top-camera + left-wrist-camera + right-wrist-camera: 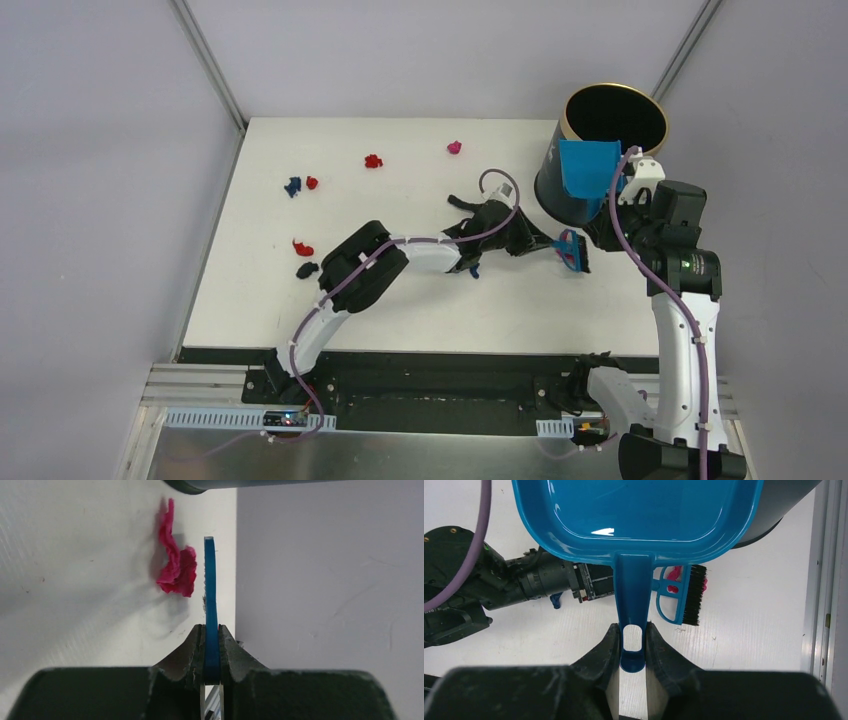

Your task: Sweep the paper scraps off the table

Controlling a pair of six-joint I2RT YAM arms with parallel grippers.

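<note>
Several tiny paper scraps lie on the white table (pixel 400 310): magenta (pixel 454 147), red (pixel 373 160), blue (pixel 293 186) and red (pixel 302 248) ones, mostly at the back and left. My left gripper (pixel 548 246) (pixel 211 627) is shut on the handle of the small blue hand brush (pixel 572 251) (pixel 210 580). The brush stands beside a magenta scrap (pixel 175 570). My right gripper (pixel 612 215) (pixel 633 627) is shut on the handle of the blue dustpan (pixel 590 170) (pixel 634 520), held tilted up against the bin. The brush (pixel 681 595) shows below the pan, with pink paper behind it.
A tall black bin (pixel 610 150) with a gold rim stands at the table's back right corner. Its dark wall (pixel 774 510) also shows in the right wrist view. The left arm (pixel 370 265) stretches across the middle of the table. A small blue scrap (pixel 472 270) lies under it.
</note>
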